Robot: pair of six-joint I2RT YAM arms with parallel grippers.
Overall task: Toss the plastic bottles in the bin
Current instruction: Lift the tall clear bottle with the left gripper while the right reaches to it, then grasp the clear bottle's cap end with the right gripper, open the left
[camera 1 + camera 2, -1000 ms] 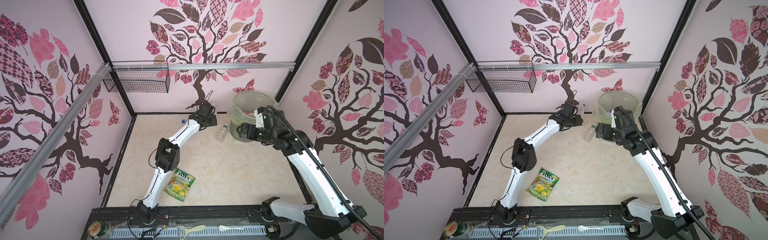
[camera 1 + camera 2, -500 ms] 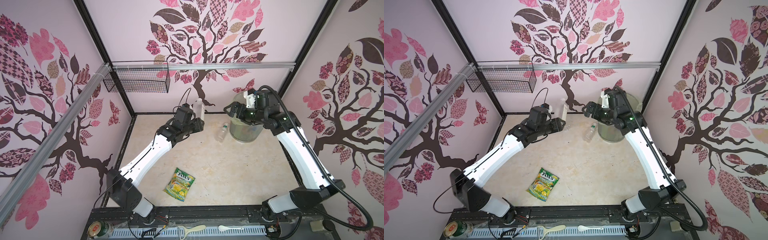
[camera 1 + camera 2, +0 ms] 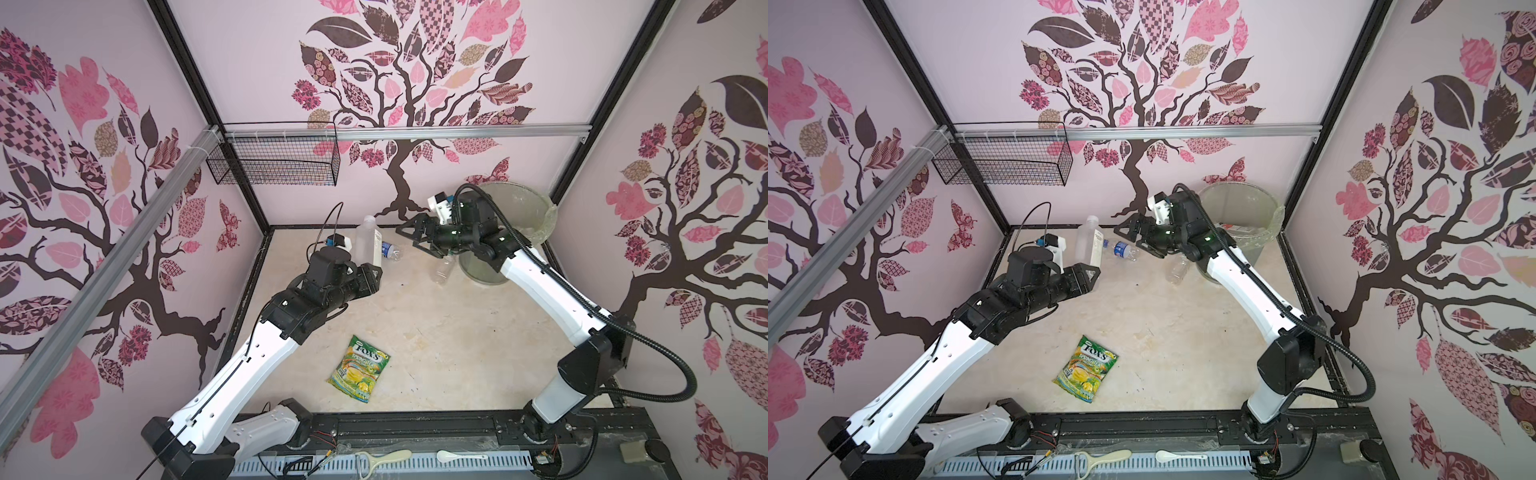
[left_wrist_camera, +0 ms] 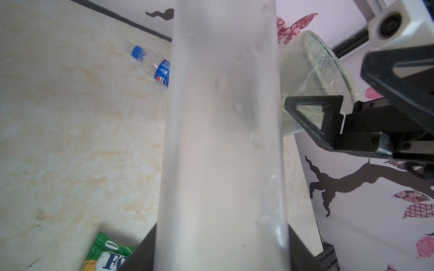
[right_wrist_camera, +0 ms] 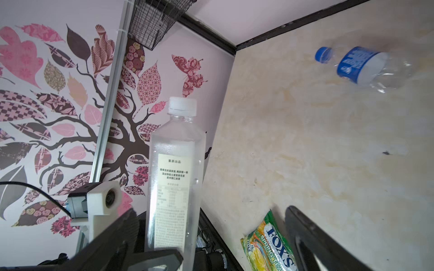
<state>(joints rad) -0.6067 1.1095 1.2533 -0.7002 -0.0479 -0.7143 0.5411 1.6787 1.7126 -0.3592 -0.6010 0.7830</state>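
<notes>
Clear white-capped bottle (image 3: pixel 368 245) upright, clamped in left gripper (image 3: pixel 373 271), right gripper (image 3: pixel 410 237) spread wide nearby

In your left wrist view the tall clear square plastic bottle with the white cap (image 4: pixel 220 140) is a blurred column, cap and base off-frame. It leaves only dark slivers of the left end effector (image 4: pixel 222 255) and covers half the clear blue-labelled bottle (image 4: pixel 152 65). The green-yellow candy bag (image 4: pixel 108 253) is cropped in both wrist views. In both top views the right arm (image 3: pixel 540 282) masks the 9 o'clock side of the round translucent grey-green bin (image 3: pixel 536 230); its contents you can't make out.
</notes>
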